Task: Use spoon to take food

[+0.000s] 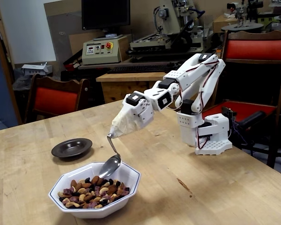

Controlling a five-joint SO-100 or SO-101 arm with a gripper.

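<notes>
Hovering at the far rim of the white bowl (131, 183), the spoon (110, 165) looks empty above the food (91, 190); scoop pending; gripper (126, 123) tape-wrapped, jaws shut.

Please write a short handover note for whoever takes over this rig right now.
Gripper: wrapped in beige tape, and shut; the spoon hangs from its tip.
Spoon: its bowl is low at the back of the white bowl, at the edge of the food; whether it is dug in is unclear.
Food: all of it seems to lie in the white bowl.
Dark dish: behind the bowl on the table, looks empty.
Done: spoon brought to the food.
Left: scoop and lift a load out.
</notes>
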